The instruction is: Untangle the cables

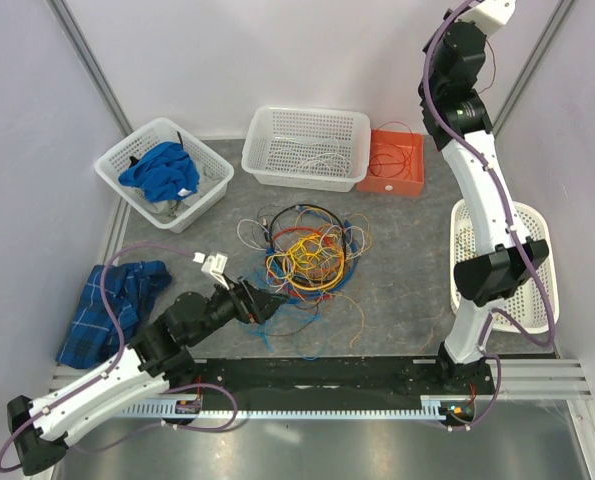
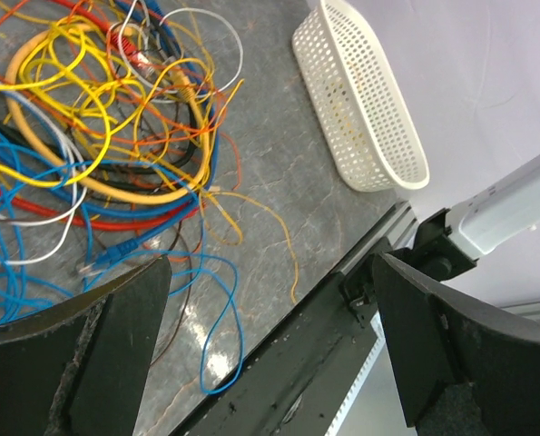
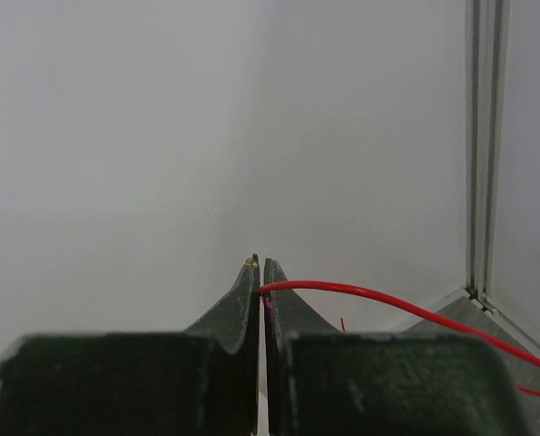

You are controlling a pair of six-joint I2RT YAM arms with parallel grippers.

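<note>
The cables lie in a tangled bunch of yellow, orange, red, blue, black and white wires at the middle of the table. They fill the upper left of the left wrist view. My left gripper is open and empty, low at the bunch's near-left edge; in its own view a blue loop lies between the fingers on the table. My right gripper is raised high at the back right and is shut on a thin red wire that trails off to the right.
A white basket holding blue cloth stands back left. A white basket with a few pale wires stands at the back middle, an orange tray with red wires beside it. An oval white basket sits right. Plaid cloth lies left. A black rail runs along the front.
</note>
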